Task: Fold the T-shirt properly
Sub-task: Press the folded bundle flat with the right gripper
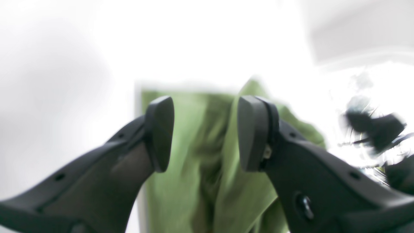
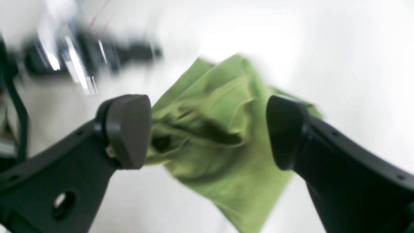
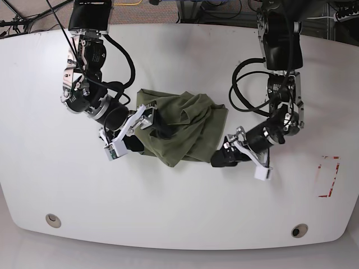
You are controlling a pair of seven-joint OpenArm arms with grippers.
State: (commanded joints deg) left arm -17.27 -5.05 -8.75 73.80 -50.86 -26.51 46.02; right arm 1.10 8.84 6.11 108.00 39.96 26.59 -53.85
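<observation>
- We see an olive-green T-shirt (image 3: 188, 134) bunched and creased on a white table (image 3: 168, 213), lying between the two robot arms toward the middle of the base view.
- In the base view, we find the left gripper (image 3: 225, 158) just beside the garment's edge on the view's right; its wrist camera shows the two fingers parted, released, with green fabric visible beyond the gap.
- We see the right gripper (image 3: 147, 133) over the shirt's portion on the base view's left. Its wrist camera shows the fingers spread wide, clenching nothing, the rumpled cloth in sight between them; whether a fingertip touches the fabric, we cannot tell.
- Across the shirt, we observe folds overlapping in loose layers, with a raised, twisted ridge and a flap pointing toward the table's near edge in the base view.
- On the tabletop at the base view's right, we note a red bracket-shaped marking (image 3: 328, 176); any lettering along it is too small for us to read.
- Near the table's front corners, we spot two round fittings, one on the view's left (image 3: 53, 220) and another on its right (image 3: 299, 230).
</observation>
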